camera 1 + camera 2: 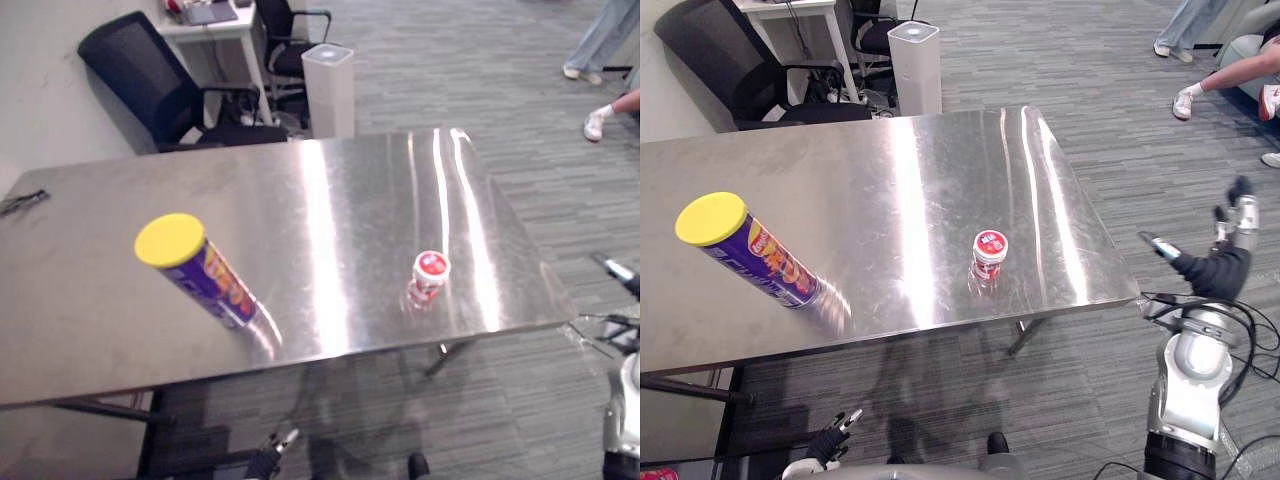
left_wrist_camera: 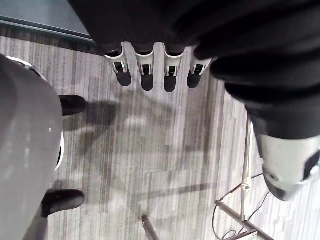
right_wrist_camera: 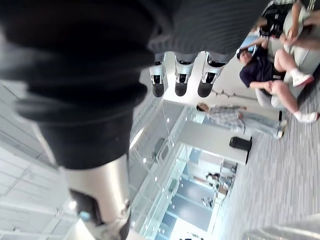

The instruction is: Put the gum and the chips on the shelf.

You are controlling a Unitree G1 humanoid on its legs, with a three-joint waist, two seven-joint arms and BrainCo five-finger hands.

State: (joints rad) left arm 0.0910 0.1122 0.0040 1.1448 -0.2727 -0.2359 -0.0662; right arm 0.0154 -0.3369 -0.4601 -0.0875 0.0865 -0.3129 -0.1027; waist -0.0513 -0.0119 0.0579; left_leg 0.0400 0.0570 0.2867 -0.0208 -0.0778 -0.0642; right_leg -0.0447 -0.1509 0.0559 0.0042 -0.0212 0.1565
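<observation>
Chips can (image 1: pixel 200 272) is closest: tall purple tube, yellow lid (image 1: pixel 170 240), standing on end near the front edge of the steel counter (image 1: pixel 330 190). It's up above and a bit beyond the left robot hand (image 1: pixel 830 440), which hangs low under that front edge, fingers straight, thumb apart, holding nothing.

Gum (image 1: pixel 429 277) is a small tub with a red-and-white cap, also upright. It sits near the front edge toward the counter's right end, well apart from the chips. The right robot hand (image 1: pixel 1220 265) is raised off past the counter's right front corner, on the gum's right side, fingers out straight and empty too.

Plenty of bare steel between and behind the two items. Past the counter's far side from both hands are a black office chair (image 1: pixel 150 80) and a white tower unit (image 1: pixel 328 88). Then comes open grey carpet (image 1: pixel 1090 100), with people's legs (image 1: pixel 1185 30) further off.
</observation>
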